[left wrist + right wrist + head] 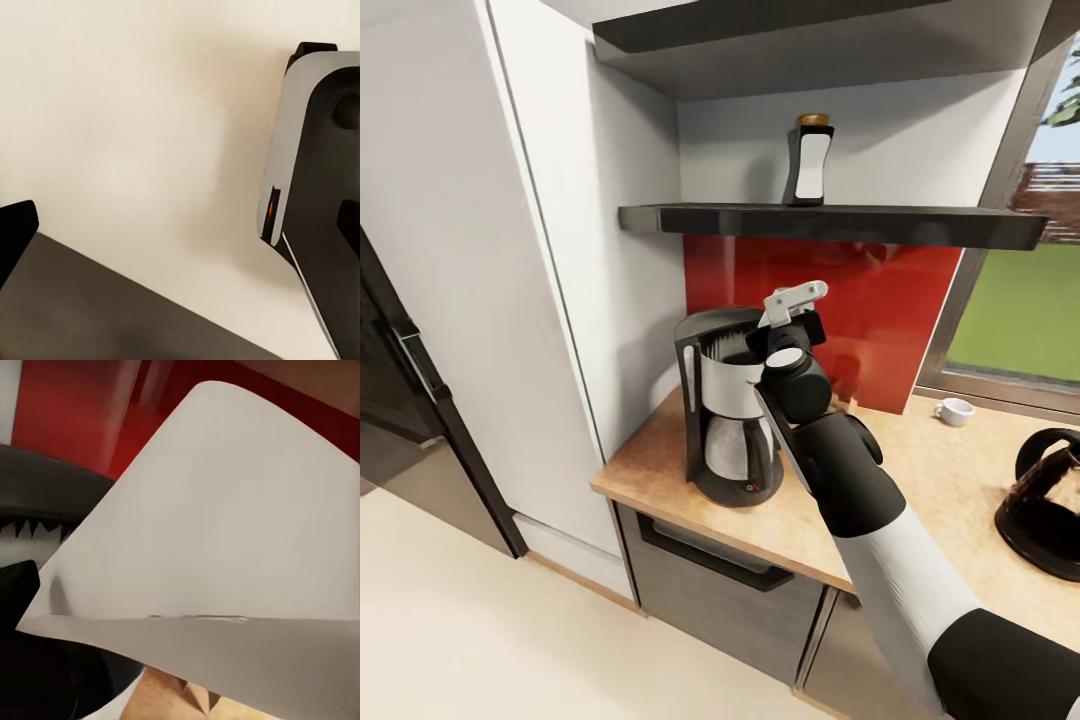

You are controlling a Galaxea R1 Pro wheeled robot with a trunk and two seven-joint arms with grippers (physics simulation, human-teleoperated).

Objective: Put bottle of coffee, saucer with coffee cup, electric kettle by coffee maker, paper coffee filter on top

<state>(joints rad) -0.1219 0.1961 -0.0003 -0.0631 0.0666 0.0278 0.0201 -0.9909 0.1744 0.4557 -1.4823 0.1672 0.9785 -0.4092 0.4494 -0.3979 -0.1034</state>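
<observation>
The coffee maker (725, 410) stands at the left end of the kitchen countertop (950, 470). Just above its top right corner my right gripper (788, 318) is shut on the white paper coffee filter (796, 297), held tilted. Up close, the filter (225, 525) hangs over the machine's black rim (52, 487) beside one fingertip (15, 585). The bottle of coffee (810, 160) stands on the dark shelf (830, 218) above. The coffee cup (954, 410) sits by the window, and the electric kettle (1050, 500) is at the far right. The saucer is out of view. My left gripper (180, 236) hangs open over the floor.
A tall white cabinet wall (590, 250) bounds the counter's left end. A red backsplash (890, 300) runs behind it and a window (1020, 320) opens at the right. Dark drawer fronts (710, 560) sit under the counter. A part of the robot's body (315, 187) is beside the left gripper.
</observation>
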